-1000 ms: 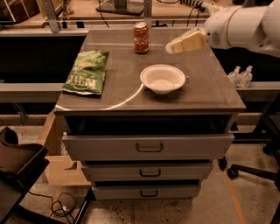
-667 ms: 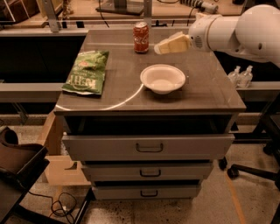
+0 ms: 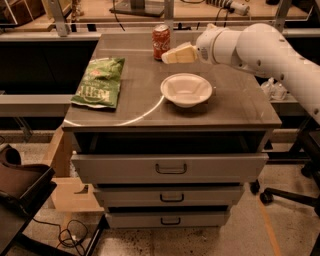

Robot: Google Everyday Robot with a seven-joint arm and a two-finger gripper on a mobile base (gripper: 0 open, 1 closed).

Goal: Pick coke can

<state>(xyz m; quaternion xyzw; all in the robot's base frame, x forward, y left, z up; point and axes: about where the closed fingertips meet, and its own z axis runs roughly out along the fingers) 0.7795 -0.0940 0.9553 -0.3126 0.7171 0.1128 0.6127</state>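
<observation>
Starting w/ the camera view, the only one: arm (image 3: 265,47) comes in from the right edge, its far end cut off by the frame. The gripper (image 3: 170,56) shows only as a pale wedge pointing left, so can't tell how far open it is; nothing seen in its hold. Its tip is just beside the can (image 3: 161,43), on the can's right and low down; can't tell if they touch. The can stands upright near the back edge of the top (image 3: 240,102), approx mid-width, lettering too small to read. A dark chair-like shape (image 3: 22,182) bottom left is cut off, as is a wheeled base (image 3: 280,196) at right.

Vs 0.7 s ago: gripper has moved left, closing most of the gap to the can, and the arm reaches further over the top. Can, bowl (image 3: 186,90) and bag (image 3: 98,81) haven't shifted.

Surface: grey top of a 3-drawer cabinet, w/ a bright curved glare streak btwn bag and bowl. White bowl sits in front of the can, nearer the camera; green bag lies flat at left. The cabinet has its top drawer (image 3: 170,169) pulled out a bit. Room: speckled floor, cardboard box (image 3: 65,192) and cables (image 3: 70,239) lower left, workbench (image 3: 125,15) behind.
</observation>
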